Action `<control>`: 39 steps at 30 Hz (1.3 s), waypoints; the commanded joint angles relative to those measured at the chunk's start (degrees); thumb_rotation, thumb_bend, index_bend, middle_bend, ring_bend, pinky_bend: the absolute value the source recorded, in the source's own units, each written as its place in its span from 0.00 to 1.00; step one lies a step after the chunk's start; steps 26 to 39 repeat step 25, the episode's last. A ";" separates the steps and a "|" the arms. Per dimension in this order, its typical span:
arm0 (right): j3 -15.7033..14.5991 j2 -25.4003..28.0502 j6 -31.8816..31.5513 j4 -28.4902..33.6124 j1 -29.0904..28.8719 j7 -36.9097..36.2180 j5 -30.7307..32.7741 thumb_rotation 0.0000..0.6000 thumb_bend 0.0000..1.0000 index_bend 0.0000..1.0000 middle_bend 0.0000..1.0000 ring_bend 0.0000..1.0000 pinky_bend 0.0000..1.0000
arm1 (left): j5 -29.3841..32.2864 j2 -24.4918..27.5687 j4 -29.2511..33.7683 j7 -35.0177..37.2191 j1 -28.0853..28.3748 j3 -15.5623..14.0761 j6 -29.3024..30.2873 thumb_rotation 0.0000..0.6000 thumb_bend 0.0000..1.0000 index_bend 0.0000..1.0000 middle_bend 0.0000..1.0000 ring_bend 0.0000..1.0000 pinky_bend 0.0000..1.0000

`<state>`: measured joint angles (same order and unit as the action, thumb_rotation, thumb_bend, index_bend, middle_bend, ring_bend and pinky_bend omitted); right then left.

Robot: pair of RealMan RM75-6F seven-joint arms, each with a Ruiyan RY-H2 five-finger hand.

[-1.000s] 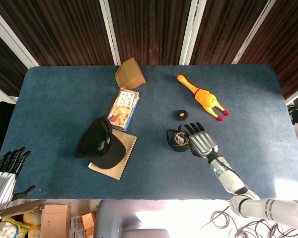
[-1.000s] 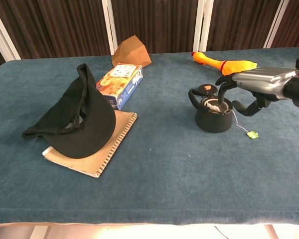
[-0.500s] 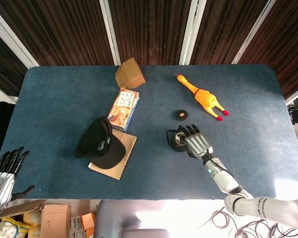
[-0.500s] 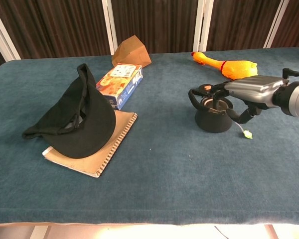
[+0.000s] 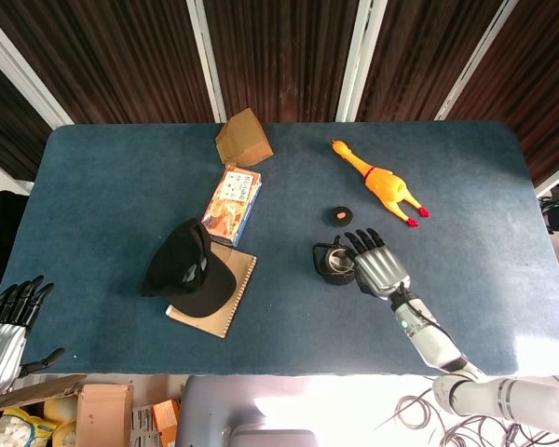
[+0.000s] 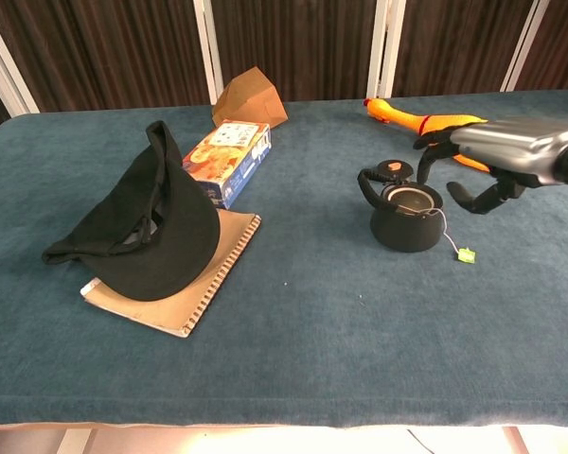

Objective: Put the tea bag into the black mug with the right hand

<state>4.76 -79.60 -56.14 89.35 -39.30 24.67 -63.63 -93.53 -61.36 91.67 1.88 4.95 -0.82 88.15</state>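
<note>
The black mug (image 6: 405,220) stands right of the table's centre, seen from above as the mug (image 5: 333,263). Something pale lies inside it, which I take for the tea bag (image 6: 412,200). Its string runs over the rim down to a green tag (image 6: 467,254) on the cloth beside the mug. My right hand (image 6: 495,159) hovers above and to the right of the mug, fingers spread and holding nothing; from the head view the right hand (image 5: 377,264) sits just beside the mug. My left hand (image 5: 6,321) hangs off the table's near left corner, fingers apart and empty.
A black cap (image 6: 140,223) lies on a spiral notebook (image 6: 204,283) at the left. A blue box (image 6: 229,160) and a brown paper wedge (image 6: 249,97) lie behind it. A rubber chicken (image 5: 380,182) and a small black disc (image 5: 341,216) lie beyond the mug.
My right hand has lifted off the mug's rim and drawn back to the right. The green tag now rests on the cloth beside the mug. The left hand has barely moved.
</note>
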 commanded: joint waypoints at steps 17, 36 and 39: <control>-11.22 10.89 -28.92 -0.94 25.21 -18.45 -20.21 1.00 0.47 0.06 0.00 0.00 0.00 | 0.04 -0.63 0.29 -2.04 0.58 -0.23 -1.58 1.00 0.03 0.00 0.00 0.00 0.07; -10.01 11.66 -28.54 -0.67 26.64 -20.35 -21.51 1.00 0.43 0.03 0.00 0.00 0.00 | -0.38 -0.85 0.38 -2.53 0.64 -0.47 -1.64 1.00 0.03 0.00 0.00 0.00 0.07; -10.01 11.66 -28.54 -0.67 26.64 -20.35 -21.51 1.00 0.43 0.03 0.00 0.00 0.00 | -0.38 -0.85 0.38 -2.53 0.64 -0.47 -1.64 1.00 0.03 0.00 0.00 0.00 0.07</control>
